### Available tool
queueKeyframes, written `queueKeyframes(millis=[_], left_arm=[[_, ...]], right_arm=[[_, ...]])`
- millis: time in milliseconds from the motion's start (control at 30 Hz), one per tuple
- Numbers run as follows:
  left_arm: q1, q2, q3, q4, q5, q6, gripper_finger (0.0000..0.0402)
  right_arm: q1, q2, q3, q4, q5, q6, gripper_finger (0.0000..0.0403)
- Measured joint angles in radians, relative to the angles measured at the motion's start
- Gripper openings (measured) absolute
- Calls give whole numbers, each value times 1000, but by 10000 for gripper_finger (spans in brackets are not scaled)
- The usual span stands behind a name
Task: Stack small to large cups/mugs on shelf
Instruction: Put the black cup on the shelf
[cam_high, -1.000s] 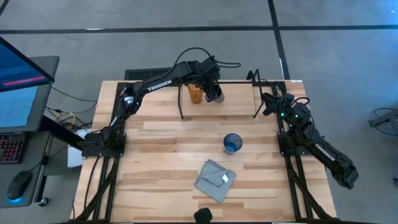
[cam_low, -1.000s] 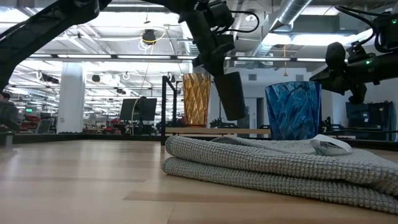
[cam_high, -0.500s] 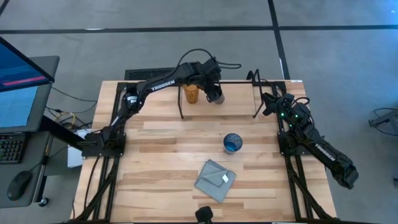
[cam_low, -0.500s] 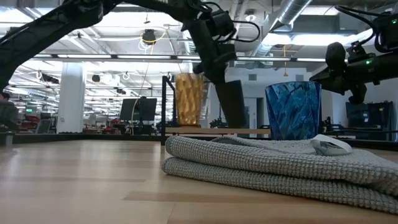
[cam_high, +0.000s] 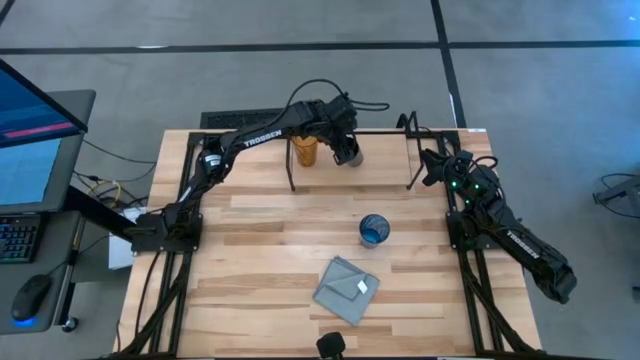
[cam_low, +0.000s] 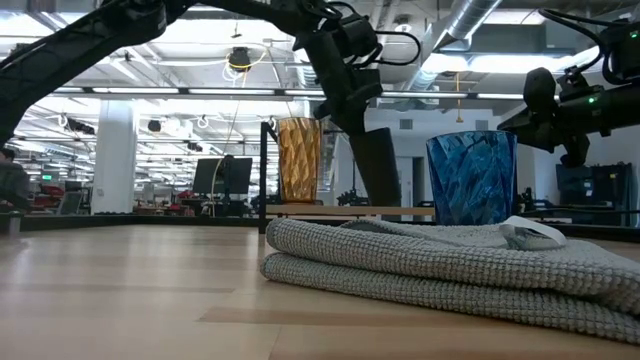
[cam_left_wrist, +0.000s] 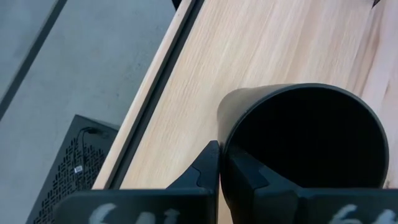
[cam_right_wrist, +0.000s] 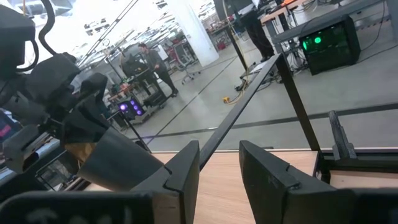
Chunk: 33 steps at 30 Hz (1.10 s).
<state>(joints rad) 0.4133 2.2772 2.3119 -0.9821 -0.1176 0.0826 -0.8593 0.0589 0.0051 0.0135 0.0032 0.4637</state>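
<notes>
The counter (cam_high: 260, 240) carries a narrow wooden shelf (cam_high: 375, 160) along its far edge, framed by thin black posts. The left arm reaches over this shelf, and its left gripper (cam_high: 346, 150) holds the black cup (cam_high: 349, 155) by the rim, one finger inside and one outside, as the left wrist view shows (cam_left_wrist: 298, 149).

Over the last second the black cup has dropped lower and tilted. In the low view (cam_low: 378, 170) it now hangs close above the shelf board, just beside the amber tumbler (cam_low: 299, 160). The amber tumbler has itself shifted slightly to the left along the shelf (it appears nudged, though contact is not clear).

The black cup's long axis leans off vertical, mouth up toward the gripper and base down toward the board. My judgement is that it is about to be set down, not yet nested.

The amber tumbler stands upright, mouth up. The blue cup (cam_high: 374, 230) stands upright mid-counter, untouched, near the grey cloth (cam_high: 346, 290).

The right gripper (cam_high: 432, 165) waits at the shelf's right end, fingers (cam_right_wrist: 186, 165) slightly parted and empty.
</notes>
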Motion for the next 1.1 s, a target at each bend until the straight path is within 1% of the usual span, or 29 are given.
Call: queueKeyframes(millis=[1000,1100], left_arm=[[-1,0,0,-17,5,3,6],[0,0,0,-19,-1,-15,6]], right_arm=[[0,0,0,0,-2,0,136],[0,0,0,0,-2,0,136]])
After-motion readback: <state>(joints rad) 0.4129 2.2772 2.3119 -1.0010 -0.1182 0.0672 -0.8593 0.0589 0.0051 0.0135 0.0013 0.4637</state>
